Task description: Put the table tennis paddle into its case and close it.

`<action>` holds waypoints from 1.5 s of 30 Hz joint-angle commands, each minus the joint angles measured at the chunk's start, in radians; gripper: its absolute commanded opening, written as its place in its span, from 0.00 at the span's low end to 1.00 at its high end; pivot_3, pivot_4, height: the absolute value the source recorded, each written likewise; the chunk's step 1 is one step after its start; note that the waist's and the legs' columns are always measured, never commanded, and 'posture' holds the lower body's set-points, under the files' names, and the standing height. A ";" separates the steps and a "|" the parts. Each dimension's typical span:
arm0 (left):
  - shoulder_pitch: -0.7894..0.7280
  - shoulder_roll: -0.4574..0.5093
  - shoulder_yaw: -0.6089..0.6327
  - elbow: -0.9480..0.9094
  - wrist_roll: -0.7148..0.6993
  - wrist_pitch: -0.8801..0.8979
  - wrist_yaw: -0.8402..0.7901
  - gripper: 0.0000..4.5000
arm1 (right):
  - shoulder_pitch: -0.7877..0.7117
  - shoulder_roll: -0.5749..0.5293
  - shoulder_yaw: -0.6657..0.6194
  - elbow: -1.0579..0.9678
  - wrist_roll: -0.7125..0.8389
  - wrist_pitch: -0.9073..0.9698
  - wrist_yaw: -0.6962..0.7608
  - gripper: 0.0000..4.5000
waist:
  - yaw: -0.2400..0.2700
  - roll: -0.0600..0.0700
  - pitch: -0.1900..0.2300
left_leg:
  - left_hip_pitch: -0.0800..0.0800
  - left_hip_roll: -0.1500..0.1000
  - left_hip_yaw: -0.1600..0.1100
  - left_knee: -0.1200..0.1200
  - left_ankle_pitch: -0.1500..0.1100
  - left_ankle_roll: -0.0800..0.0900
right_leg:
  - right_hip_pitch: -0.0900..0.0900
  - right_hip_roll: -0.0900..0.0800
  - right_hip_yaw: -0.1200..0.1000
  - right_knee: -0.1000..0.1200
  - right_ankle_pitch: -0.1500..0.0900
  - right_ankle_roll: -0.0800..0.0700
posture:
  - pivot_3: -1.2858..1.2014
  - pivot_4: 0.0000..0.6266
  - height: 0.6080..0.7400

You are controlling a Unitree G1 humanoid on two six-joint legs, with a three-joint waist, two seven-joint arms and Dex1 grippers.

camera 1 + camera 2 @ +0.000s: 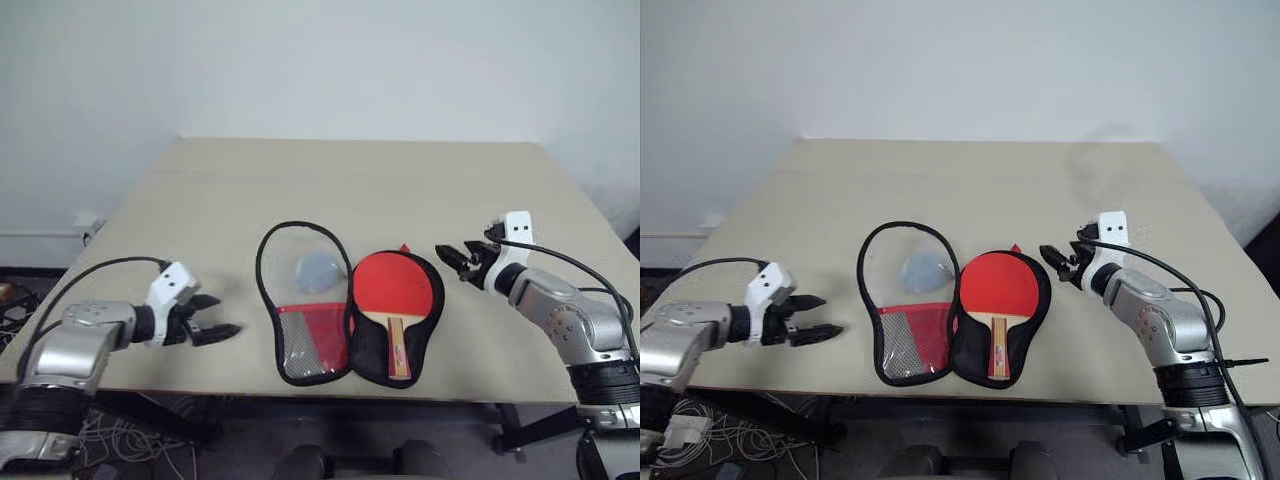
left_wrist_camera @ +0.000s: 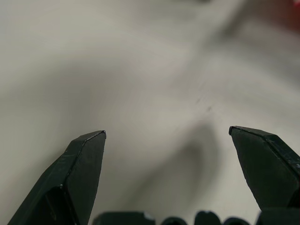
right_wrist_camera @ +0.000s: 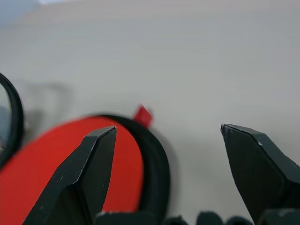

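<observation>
Red rubber catches the eye straight away: the table tennis paddle (image 1: 394, 293) lies face up inside the right half of the case (image 1: 345, 305), its pale wooden handle pointing toward the table's near edge. The case is spread wide open and flat on the beige table (image 1: 350, 180), both halves side by side and joined along the middle. Left of the paddle, the other half shows its clear window with a bluish patch behind it, and below that a red mesh pocket next to a grey mesh strip. A small red tab pokes out at the far rim of the case, just above the paddle's blade.

Over to the right of the case, the right gripper (image 1: 455, 261) hovers near the paddle's side, its two black fingers spread apart and empty, pointing toward the blade; through its wrist camera the red face and black trim sit just beyond the fingertips. On the far side, well left of the case, the left gripper (image 1: 218, 318) hangs above the table's near edge, fingers also parted wide, gripping nothing.
</observation>
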 commanded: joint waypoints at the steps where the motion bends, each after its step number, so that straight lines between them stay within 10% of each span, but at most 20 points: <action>1: -0.058 -0.025 -0.012 -0.050 -0.002 0.006 -0.008 1.00 | -0.026 0.021 -0.054 -0.082 -0.008 0.003 0.006 0.85 | -0.002 0.000 0.000 | 0.000 0.000 0.000 0.000 0.000 0.000 | 0.000 0.000 0.000 0.000 0.000 0.000 | 0.52 0.00 0.82; 20: -0.183 -0.411 -0.205 -0.184 -0.072 0.126 -0.033 1.00 | -0.014 0.181 -0.302 -0.291 0.171 0.038 -0.090 0.85 | -0.008 0.000 -0.001 | 0.000 -0.001 0.000 0.001 0.000 0.000 | 0.000 0.000 0.000 0.001 0.000 0.000 | 0.52 0.00 0.82; 45: -0.179 -0.463 -0.223 -0.237 -0.101 0.239 0.043 1.00 | 0.031 0.092 -0.351 -0.216 0.124 0.025 0.068 0.85 | -0.010 0.001 -0.001 | 0.000 0.000 0.001 0.001 0.000 0.000 | 0.000 0.000 0.001 0.001 0.000 0.000 | 0.52 0.00 0.82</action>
